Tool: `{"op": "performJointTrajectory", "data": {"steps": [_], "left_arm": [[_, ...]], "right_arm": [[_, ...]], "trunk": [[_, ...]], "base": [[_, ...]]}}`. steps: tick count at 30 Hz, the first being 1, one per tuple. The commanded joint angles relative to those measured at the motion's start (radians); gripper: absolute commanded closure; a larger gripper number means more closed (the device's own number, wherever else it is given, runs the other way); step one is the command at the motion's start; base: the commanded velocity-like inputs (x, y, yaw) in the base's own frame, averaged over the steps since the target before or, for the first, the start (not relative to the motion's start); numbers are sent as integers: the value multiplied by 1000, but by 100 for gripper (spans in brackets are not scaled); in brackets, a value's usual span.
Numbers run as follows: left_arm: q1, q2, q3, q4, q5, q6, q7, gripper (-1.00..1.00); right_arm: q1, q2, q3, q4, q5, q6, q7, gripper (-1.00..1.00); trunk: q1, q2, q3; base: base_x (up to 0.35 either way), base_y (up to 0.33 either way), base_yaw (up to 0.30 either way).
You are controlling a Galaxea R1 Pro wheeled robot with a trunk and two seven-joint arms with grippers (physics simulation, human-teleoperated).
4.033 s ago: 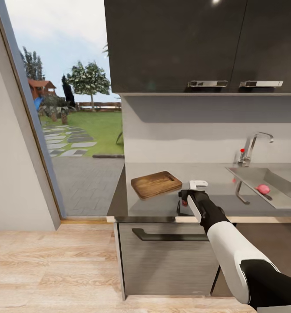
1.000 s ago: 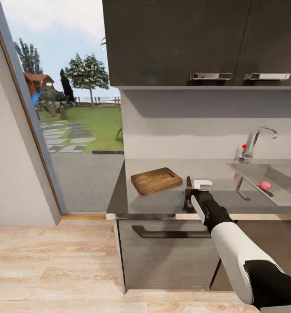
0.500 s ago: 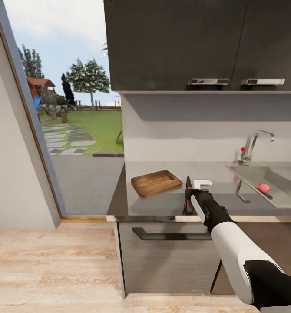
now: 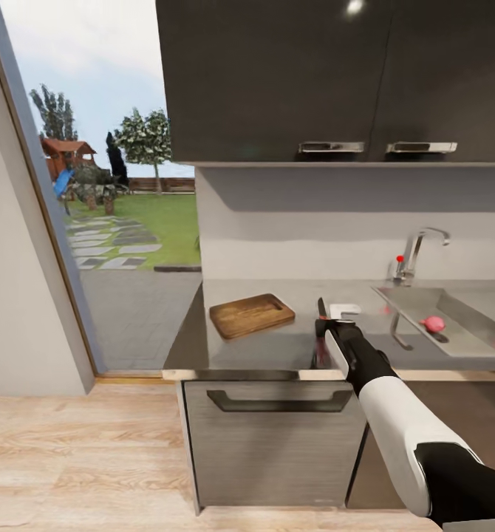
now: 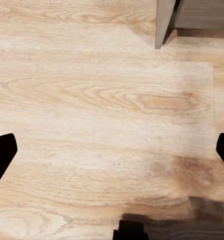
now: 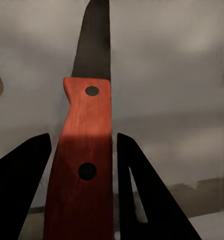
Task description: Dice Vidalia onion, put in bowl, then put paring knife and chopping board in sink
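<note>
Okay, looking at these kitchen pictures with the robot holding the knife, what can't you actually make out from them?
- The bowl: in the head view, it can't be made out at all.
- The sink: cut off by the head view's right edge.
- The Vidalia onion: too small for surface detail.
- The paring knife's tip: cut off at the right wrist view's edge.
- The chopping board: its slot handle is blurred.

Bare countertop (image 4: 277, 341) lay open between my right gripper (image 4: 323, 325) and the chopping board (image 4: 252, 314), nothing standing between them. The bowl (image 4: 344, 311) was not in sight. Toward the sink (image 4: 454, 325), the tap (image 4: 416, 253) rose at the back, with overhead cabinets (image 4: 329, 81) well above.
</note>
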Motion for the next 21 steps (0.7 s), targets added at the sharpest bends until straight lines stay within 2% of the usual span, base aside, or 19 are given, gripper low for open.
{"op": "performJointTrajectory", "data": {"steps": [1,21], "left_arm": [[-1,0,2,0,1,-3,0,-100],[0,0,2,-1,3,-3,1,-100]], "right_arm": [[0,0,0,-1,0,5,-3,100],[0,-1,4,0,2,4,-2,100]], "trunk": [[0,-1,1],[0,-1,7]], "base": [[0,-314,0],[18,-316,0]]}}
